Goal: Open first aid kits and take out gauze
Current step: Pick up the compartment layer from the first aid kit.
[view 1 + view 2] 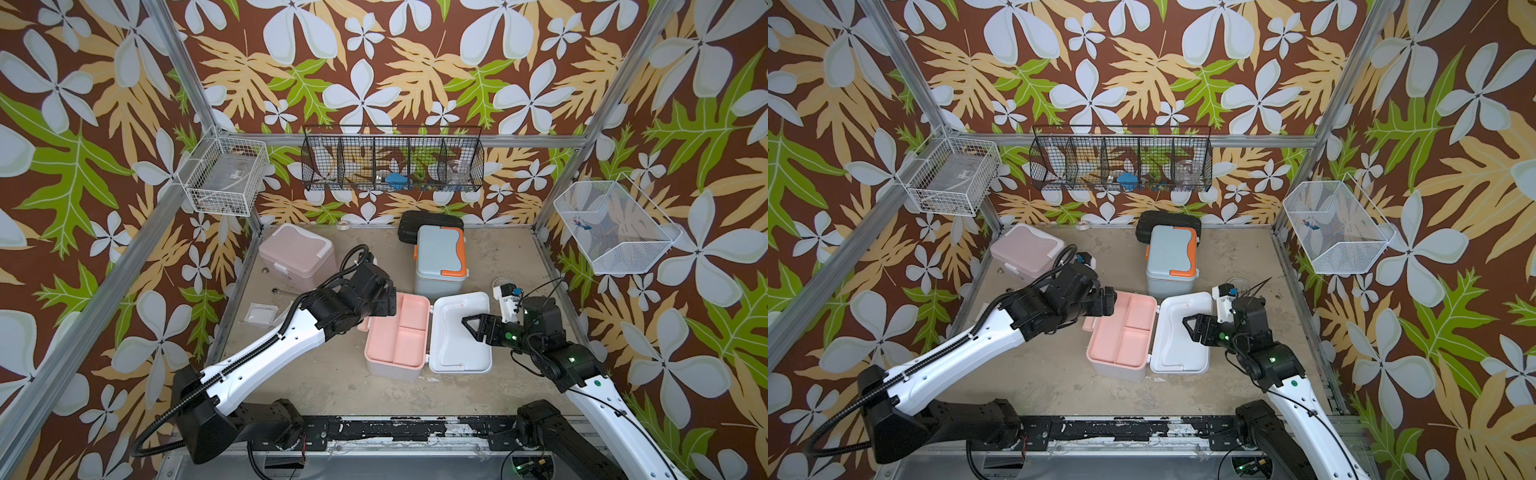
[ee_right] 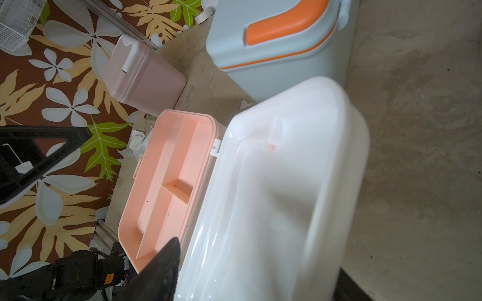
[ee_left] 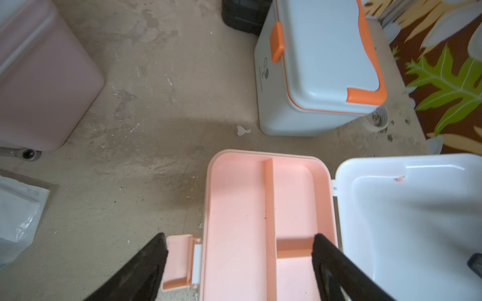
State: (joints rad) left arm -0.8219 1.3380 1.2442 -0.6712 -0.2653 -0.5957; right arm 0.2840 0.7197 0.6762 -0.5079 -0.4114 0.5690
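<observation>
One kit point(image 1: 390, 372) open centre frame; my left hand point(image 3: 239, 238) gapes empty over its tray point(image 1: 399, 332), right hand point(image 1: 473, 327) half-spread, empty, likely guarding lid point(image 1: 453, 353).

Bare floor point(image 1: 376, 245) gap, pink kit point(image 1: 297, 259) and blue kit point(image 1: 440, 262) flanking

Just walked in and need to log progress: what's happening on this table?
The white kit stands open, its lid laid flat beside the peach tray, whose compartments look empty. The left tool hovers open over the tray; the right tool, also open, is above the lid. Two gauze packets lie on the table. The blue kit and pink kit are closed.
</observation>
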